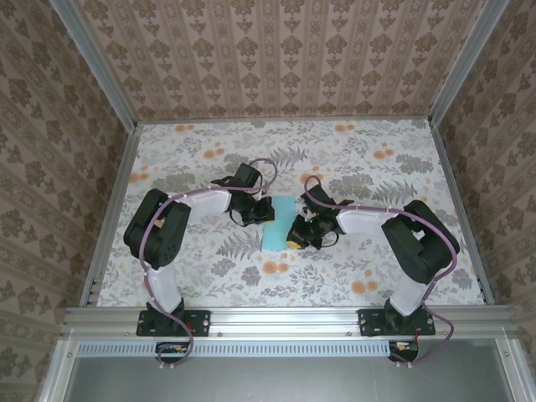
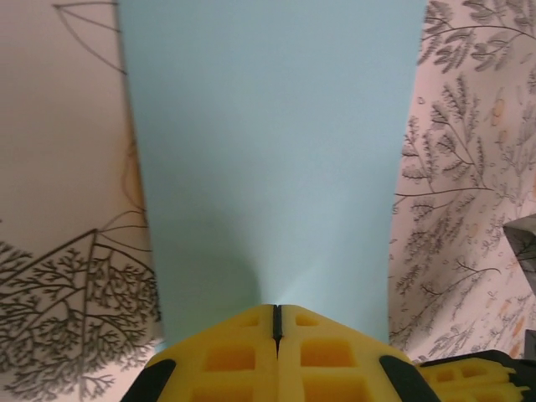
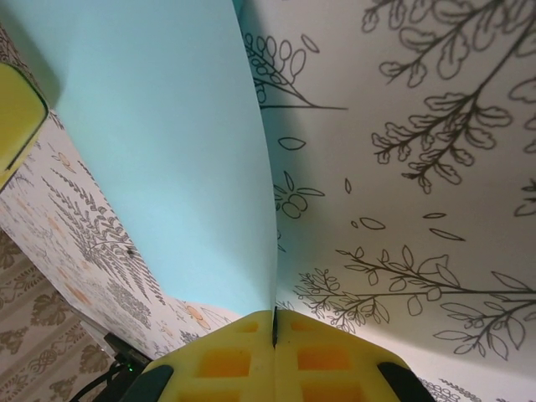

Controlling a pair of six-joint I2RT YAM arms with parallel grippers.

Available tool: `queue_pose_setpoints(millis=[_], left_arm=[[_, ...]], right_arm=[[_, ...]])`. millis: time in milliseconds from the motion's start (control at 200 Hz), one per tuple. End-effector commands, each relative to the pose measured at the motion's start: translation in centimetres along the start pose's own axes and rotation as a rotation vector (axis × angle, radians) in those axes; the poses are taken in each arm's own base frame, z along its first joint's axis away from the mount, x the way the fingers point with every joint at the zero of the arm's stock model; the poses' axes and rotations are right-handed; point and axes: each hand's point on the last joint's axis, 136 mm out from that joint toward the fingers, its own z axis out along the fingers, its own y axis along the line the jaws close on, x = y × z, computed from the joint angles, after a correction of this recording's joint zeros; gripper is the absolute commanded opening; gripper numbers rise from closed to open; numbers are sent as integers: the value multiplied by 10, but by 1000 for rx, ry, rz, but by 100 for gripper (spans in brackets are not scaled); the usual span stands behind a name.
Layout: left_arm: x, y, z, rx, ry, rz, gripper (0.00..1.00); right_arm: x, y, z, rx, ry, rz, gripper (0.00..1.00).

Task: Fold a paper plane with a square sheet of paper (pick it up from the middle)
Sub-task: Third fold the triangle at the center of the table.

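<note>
Between the two arms, mid-table, a turquoise sheet of paper [image 1: 277,222] is pinched from both sides.
One edge sits clamped in the left gripper [image 1: 265,211], the opposite edge in the right gripper [image 1: 295,239]; it curves between them above the flowered table [image 1: 377,167].

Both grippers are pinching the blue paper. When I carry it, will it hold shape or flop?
Likely floppy: the paper curves away from the right gripper rather than staying flat. It is probably light and thin, since it puckers at the left gripper, so it may crease or tear if the two pinches pull apart.
</note>
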Motion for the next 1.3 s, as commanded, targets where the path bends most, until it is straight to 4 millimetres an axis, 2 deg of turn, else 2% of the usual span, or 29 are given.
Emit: queue_pose_setpoints(millis=[0,220,345,490,710,885,1295], left_arm=[[-13,-4,-6,3,-21,41,4],[-15,-6,0,26,-8,53,4],[0,-6,16,30,45,50,3],[16,5,31,-10,91,29,3],[24,14,37,-37,111,11,2],[25,16,37,-42,111,3,2],[24,14,36,-40,107,1,2]], right_arm=[[10,-3,-8,28,27,-12,5],[31,-20,-20,76,117,-56,5],[35,-21,-24,78,128,-63,5],[29,-15,-25,64,101,-49,5],[13,0,-24,27,36,-17,5],[0,15,-19,0,1,-17,5],[-15,19,1,8,-1,-24,5]])
